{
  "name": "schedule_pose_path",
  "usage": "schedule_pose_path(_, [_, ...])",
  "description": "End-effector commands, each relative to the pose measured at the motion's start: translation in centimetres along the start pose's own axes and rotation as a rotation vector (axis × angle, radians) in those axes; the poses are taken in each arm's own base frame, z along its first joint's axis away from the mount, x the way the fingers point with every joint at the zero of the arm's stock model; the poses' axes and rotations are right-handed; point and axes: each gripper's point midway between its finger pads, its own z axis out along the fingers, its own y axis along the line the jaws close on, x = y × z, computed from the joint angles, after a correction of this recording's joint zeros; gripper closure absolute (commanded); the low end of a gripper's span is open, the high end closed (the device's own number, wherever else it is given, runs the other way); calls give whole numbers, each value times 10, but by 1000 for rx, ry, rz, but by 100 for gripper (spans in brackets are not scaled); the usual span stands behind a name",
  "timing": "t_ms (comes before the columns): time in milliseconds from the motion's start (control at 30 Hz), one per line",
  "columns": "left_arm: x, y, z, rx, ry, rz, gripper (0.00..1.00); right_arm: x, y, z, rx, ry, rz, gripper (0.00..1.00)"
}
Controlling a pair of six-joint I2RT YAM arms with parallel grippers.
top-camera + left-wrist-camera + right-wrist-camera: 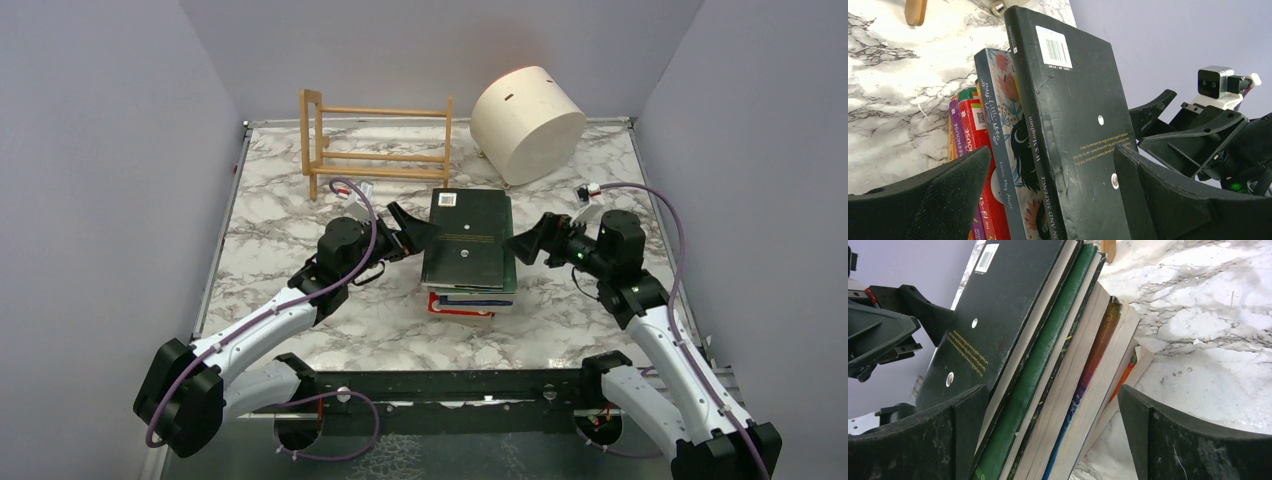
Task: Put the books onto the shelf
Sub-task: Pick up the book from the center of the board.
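The books (468, 245) lie in a flat stack mid-table, a black cover with a barcode label on top. Spines of red, purple and grey-blue show in the left wrist view (998, 150); green, orange and page edges show in the right wrist view (1048, 355). My left gripper (415, 232) is open at the stack's left edge, its fingers (953, 185) standing wide either side of the pile. My right gripper (525, 245) is open at the right edge, fingers (1158, 430) likewise spanning the stack. The light-wood shelf (378, 150) stands at the back left, apart from both grippers.
A cream cylindrical drum (528, 122) lies on its side at the back right, just behind the stack. Grey walls close in the marble table (280, 210) on three sides. Cables loop from both arms near the stack.
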Motion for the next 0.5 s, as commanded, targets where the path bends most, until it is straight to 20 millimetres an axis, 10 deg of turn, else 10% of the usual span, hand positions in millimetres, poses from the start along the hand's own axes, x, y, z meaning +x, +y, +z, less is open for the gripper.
schedule_pose_path(0, [-6,-24,1,73,6,11,12,0,10,6,-46,-4,-12,0])
schedule_pose_path(467, [4,-25,-11,99,33,-2,12,-6,13,10,25,-34,-48,0])
